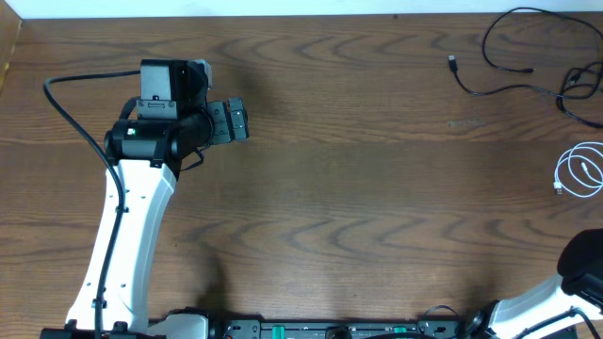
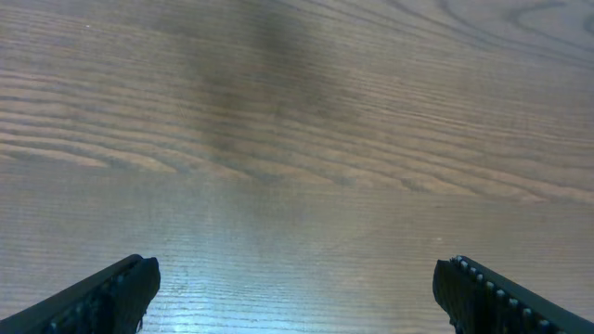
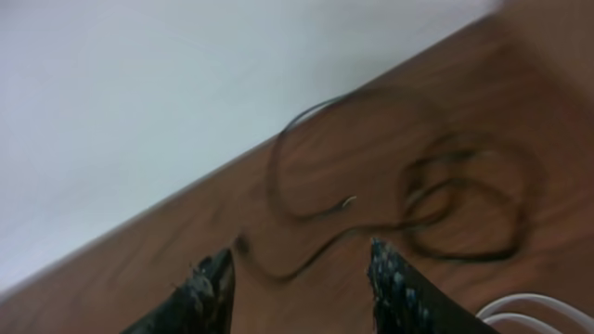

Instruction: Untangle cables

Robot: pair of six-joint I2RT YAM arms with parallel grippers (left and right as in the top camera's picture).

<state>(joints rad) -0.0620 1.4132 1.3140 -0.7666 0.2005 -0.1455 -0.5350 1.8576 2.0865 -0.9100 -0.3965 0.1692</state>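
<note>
The black cable [image 1: 513, 80] lies spread out at the table's far right corner, with loops and a small plug end. The white cable [image 1: 579, 171] lies coiled at the right edge, apart from the black one. In the right wrist view the black cable [image 3: 408, 209] lies ahead of my open, empty right gripper [image 3: 302, 278], and a bit of the white cable [image 3: 529, 311] shows at the lower right. My left gripper [image 1: 236, 121] is far off at the left; in the left wrist view it [image 2: 297, 283] is open over bare wood.
The wooden table's far edge [image 3: 186, 199] meets a pale wall close behind the black cable. The right arm's base [image 1: 575, 282] sits at the lower right corner.
</note>
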